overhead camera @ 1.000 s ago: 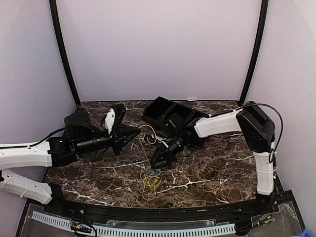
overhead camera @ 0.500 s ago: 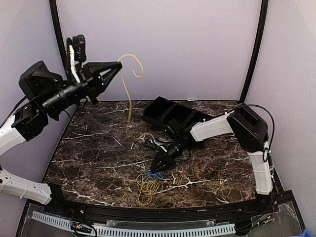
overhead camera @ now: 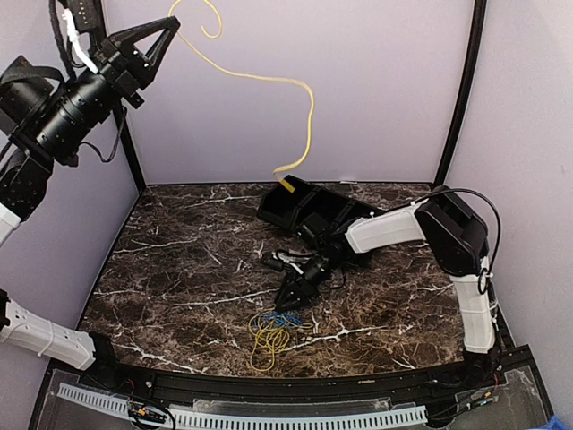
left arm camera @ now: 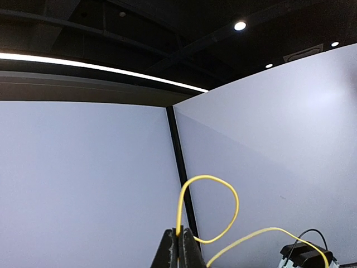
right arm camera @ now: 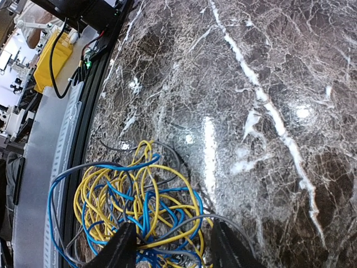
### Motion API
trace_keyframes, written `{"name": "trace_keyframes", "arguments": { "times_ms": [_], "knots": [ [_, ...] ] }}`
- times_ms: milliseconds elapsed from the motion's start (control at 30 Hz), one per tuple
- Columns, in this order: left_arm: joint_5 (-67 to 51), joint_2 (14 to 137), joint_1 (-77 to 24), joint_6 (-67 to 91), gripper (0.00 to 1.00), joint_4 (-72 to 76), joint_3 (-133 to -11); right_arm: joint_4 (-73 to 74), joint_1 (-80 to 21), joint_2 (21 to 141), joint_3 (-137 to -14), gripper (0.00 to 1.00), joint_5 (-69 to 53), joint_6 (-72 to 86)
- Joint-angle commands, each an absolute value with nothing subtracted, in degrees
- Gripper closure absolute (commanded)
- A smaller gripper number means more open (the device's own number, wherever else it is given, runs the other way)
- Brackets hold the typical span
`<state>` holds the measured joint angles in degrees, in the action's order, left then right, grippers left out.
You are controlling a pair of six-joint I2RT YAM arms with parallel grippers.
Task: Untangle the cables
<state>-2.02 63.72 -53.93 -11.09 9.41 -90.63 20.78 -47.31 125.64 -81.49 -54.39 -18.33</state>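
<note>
Holding one yellow cable (overhead camera: 269,79) pinched tight, your left gripper (overhead camera: 171,24) is high in the air; the cable's loose end hangs by the black bin (overhead camera: 279,210). Your right gripper (overhead camera: 291,295) looks spread apart over the yellow and blue tangle (overhead camera: 269,330) on the table (overhead camera: 179,260).

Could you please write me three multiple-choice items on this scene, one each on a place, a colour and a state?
1. Where on the table is the tangled bundle? A far left corner; B towards the near edge, by the right gripper; C far right corner.
2. What colour is the cable in the left gripper? A blue; B yellow; C red.
3. How are the right gripper's fingers? A apart; B pressed together; C out of view.
1 B: the top view shows it there. 2 B: yellow wire sits between shut fingers. 3 A: they straddle the wires.
</note>
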Motion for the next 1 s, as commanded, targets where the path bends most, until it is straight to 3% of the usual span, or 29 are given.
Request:
{"name": "trace_keyframes", "arguments": {
  "times_ms": [0,167,267,467,967],
  "knots": [
    [4.7,64.8,-54.23,-9.66,1.0,8.61,-86.94,25.75,-45.87,117.9,-83.25,0.48,-52.09,-22.39],
    [9.76,64.56,-54.23,-6.29,1.0,9.24,-81.79,29.95,-43.13,109.85,-83.1,0.29,-50.87,-26.21],
    [12.82,65.23,-54.23,-4.71,1.0,8.53,-78.58,33.53,-40.83,105.94,-83.13,0.24,-49.67,-28.61],
    [17.21,69.08,-53.06,1.33,1.0,4.58,-76.39,37.68,-34.43,98.71,-79.73,0.21,-48.41,-30.63],
    [11.07,81.61,-42.53,17.7,1.0,-0.31,-79.35,28.96,-14.39,75.12,-55.76,0.21,-46.94,-28.12]
  ]
}}
